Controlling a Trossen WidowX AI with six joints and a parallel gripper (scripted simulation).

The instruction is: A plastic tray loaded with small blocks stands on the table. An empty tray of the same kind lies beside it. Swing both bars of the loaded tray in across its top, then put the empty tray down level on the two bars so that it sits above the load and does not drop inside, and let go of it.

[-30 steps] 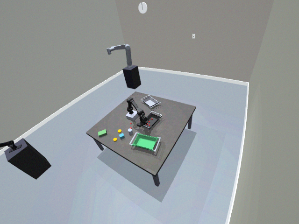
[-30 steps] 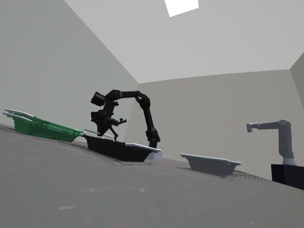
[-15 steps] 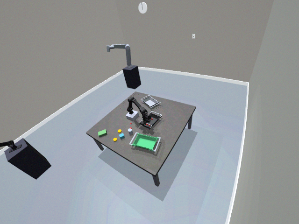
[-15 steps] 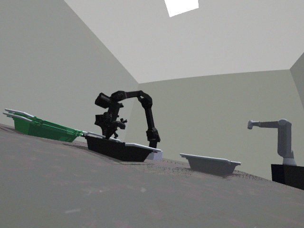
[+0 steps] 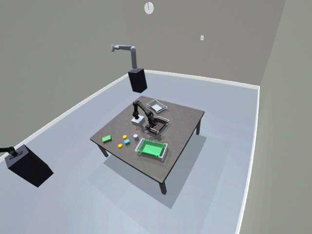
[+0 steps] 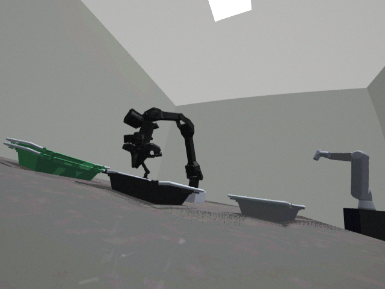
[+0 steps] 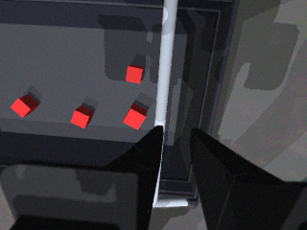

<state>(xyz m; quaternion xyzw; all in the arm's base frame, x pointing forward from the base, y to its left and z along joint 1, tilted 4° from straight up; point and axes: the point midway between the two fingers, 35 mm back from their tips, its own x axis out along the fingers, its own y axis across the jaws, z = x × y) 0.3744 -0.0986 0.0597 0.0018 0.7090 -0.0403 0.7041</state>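
Two risks stood out. The jaws were narrowly apart, straddling the thin white wire bar (image 7: 165,72) without clamping it. The bar lay against the inner face of one finger, down the middle of the wrist view over the end of the black plastic tray (image 7: 72,53). With so loose a hold, you could have seen the bar slip free mid-swing and drop back outward. Pushing too low might also have shoved the tray along the dark worktop (image 5: 181,121) or jostled its small red blocks (image 7: 134,74).

You could not tell from the top view how the tray's other bar lay. The arm covered part of the tray there. The empty pale grey tray (image 5: 157,106) sat apart, toward the upper middle.
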